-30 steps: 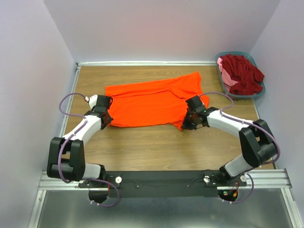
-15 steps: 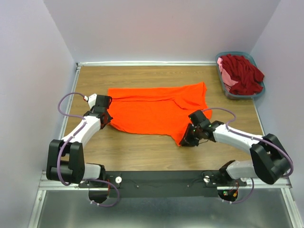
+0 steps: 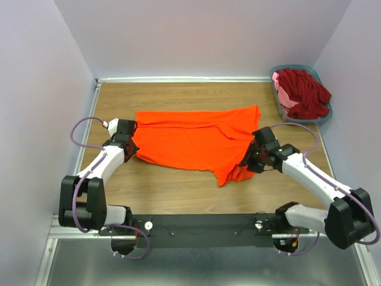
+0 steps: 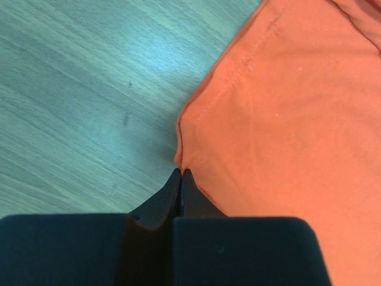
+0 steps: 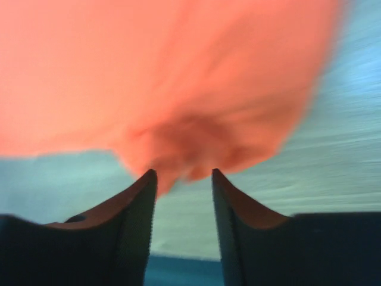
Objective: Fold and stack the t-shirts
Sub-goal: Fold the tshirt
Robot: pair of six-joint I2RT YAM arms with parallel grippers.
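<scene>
The bright orange t-shirt [image 3: 190, 140] lies spread across the middle of the wooden table, its near right corner bunched into a point. My left gripper [image 3: 132, 150] is at the shirt's left edge. In the left wrist view its jaws [image 4: 180, 173] are pressed together on the hemmed corner of the orange fabric [image 4: 286, 119]. My right gripper [image 3: 250, 164] is at the bunched right corner. In the blurred right wrist view it [image 5: 183, 176] stands open, with the orange cloth [image 5: 178, 89] just beyond the fingertips and nothing between them. Dark red [image 3: 303, 89] and pink [image 3: 278, 83] t-shirts lie piled together.
The grey-blue basket [image 3: 306, 121] holding the dark red and pink shirts stands at the table's back right corner. White walls close in the table on the left, back and right. The arms' black base rail [image 3: 196, 225] runs along the near edge.
The right gripper drew the shirt's near right corner toward the front, then opened and let it go. The shirt now lies wider and flatter. The left gripper stayed shut on its corner.
</scene>
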